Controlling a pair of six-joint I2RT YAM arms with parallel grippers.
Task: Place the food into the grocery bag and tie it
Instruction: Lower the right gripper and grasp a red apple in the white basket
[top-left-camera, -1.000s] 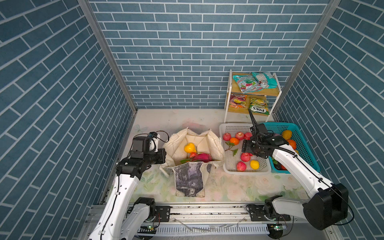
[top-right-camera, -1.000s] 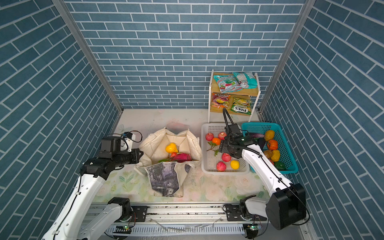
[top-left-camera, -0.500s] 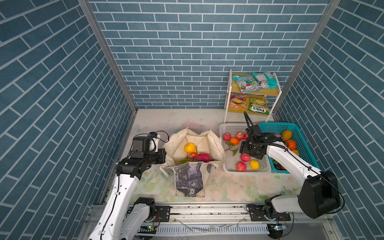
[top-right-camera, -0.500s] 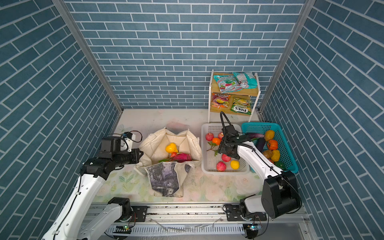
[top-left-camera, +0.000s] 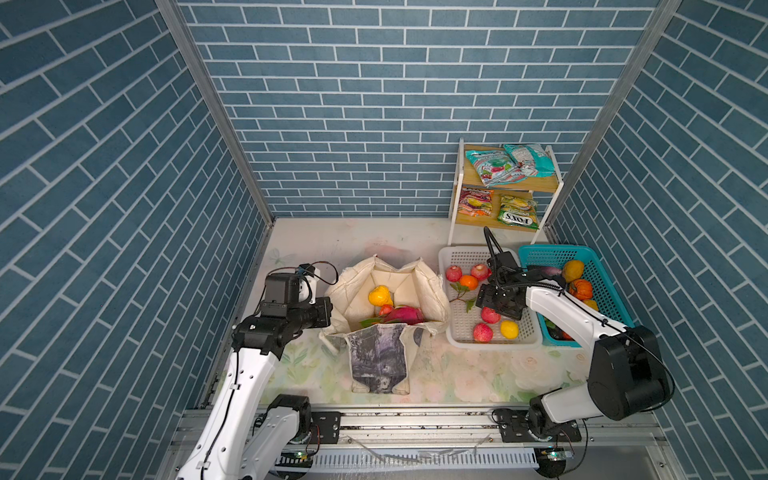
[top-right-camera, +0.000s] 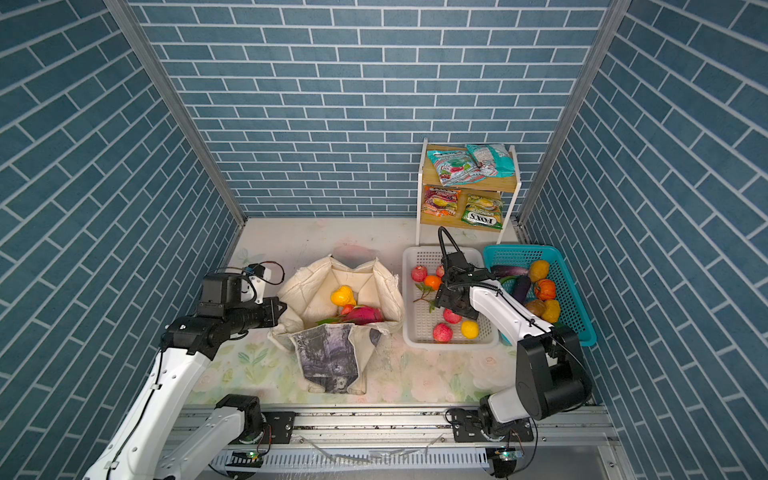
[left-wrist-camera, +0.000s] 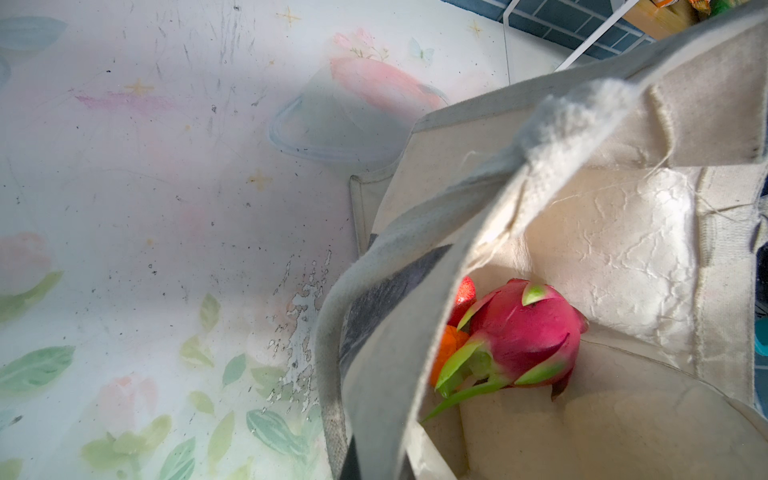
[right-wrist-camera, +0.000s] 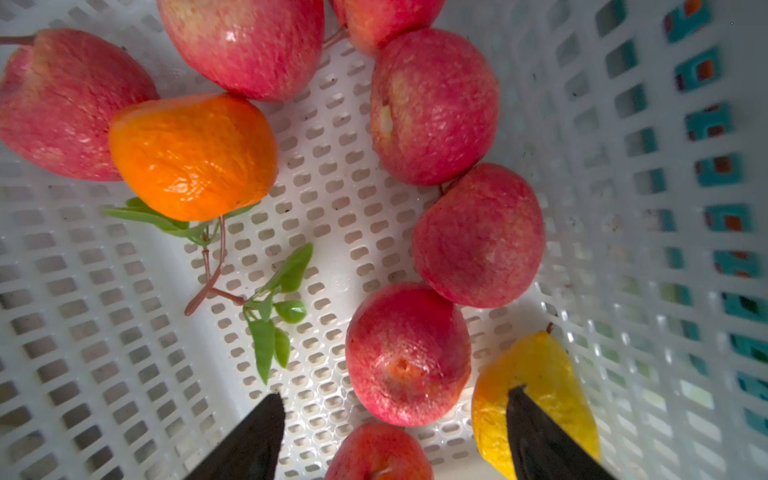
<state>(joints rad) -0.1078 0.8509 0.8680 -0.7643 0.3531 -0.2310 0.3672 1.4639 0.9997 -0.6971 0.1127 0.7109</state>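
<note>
While left end effector (top-left-camera: 323, 309), closed on grocery bag (top-left-camera: 428, 286) rim, props mouth open, right end effector (right-wrist-camera: 395, 395) hangs open over white basket (top-left-camera: 459, 328); red apple (right-wrist-camera: 407, 353) sits just ahead between fingertips (right-wrist-camera: 257, 434); roundish, no axis; right arm nearer.

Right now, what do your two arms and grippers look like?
Left arm and right arm match: glossy white link shells, bulky black joint housings, a thin black cable along each. A white module with looped black wires tops the left wrist. The right gripper has black fingers tapering to wedges.
</note>
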